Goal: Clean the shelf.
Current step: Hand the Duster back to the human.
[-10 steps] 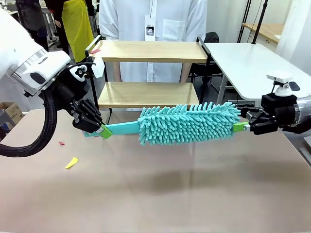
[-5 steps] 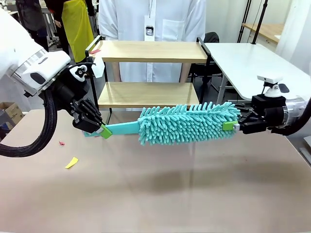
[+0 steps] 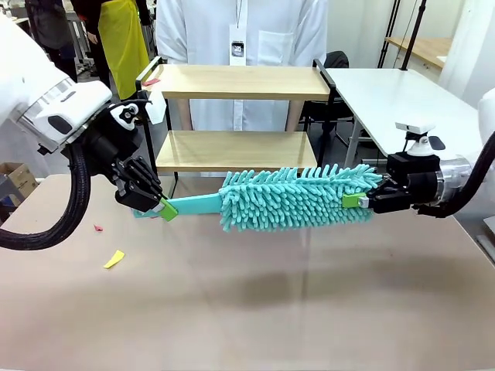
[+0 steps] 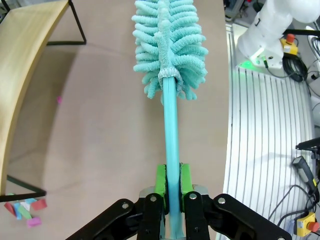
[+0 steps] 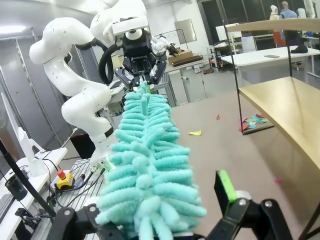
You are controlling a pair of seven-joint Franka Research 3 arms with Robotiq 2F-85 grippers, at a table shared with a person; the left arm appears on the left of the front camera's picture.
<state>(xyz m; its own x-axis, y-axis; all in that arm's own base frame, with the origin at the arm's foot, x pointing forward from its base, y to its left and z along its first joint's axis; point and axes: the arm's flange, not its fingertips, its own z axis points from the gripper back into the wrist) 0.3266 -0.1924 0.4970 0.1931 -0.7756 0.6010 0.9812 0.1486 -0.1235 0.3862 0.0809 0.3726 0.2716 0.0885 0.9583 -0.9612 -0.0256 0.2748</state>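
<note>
Since a second ago the right gripper [image 3: 357, 201] has pushed into the fluffy teal microfibre duster [image 3: 298, 197], jaws closing around its tip; grip uncertain. The two-tier wooden shelf [image 3: 236, 81] behind stands unwiped. The left gripper [image 4: 171, 192] clamps the handle.

Duster [image 5: 150, 180] head hides the right gripper's [image 5: 160, 220] near finger in the right wrist view. Shelf [image 3: 236, 116] legs sit behind the duster and left gripper [image 3: 164, 209]. Left arm cut off by frame edge.
</note>
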